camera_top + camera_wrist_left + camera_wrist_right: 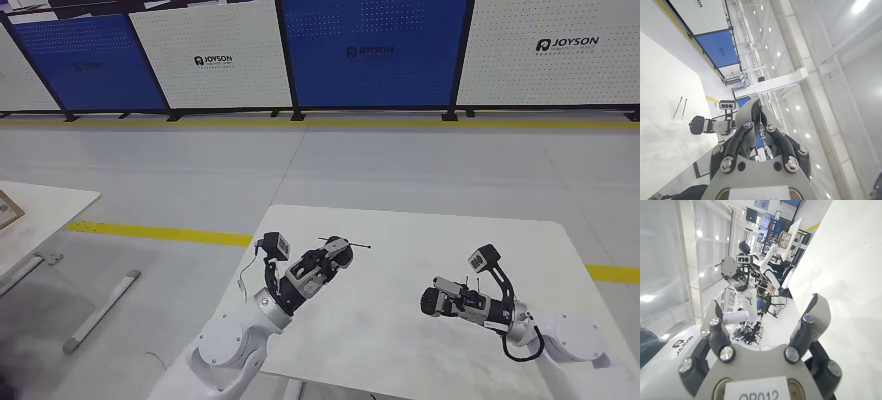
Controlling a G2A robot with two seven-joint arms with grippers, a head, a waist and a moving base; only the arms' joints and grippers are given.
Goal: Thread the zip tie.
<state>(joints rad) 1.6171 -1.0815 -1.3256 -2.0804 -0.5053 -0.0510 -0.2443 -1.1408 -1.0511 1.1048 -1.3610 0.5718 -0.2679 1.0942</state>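
Top view: left tool [341, 250] clamps zip tie [360, 244], right tool [426, 300] apart, inside table [430, 225] edges.

Logo lettering on white wall panels [567, 44] and a blue panel [370, 50], logo on arm casing [682, 344], cropped label [757, 387] at right gripper [765, 300] base.

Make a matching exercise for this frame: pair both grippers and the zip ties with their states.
Things:
1. left gripper
2. right gripper
3. single thin black plastic zip tie
4. pair of thin black plastic zip ties

States:
A. lying side by side on the white table
B. open, holding nothing
C. shut on a thin strip
D. pinched and held above the table, sticking out sideways

Pairs: 1-C, 2-B, 3-D, 4-A
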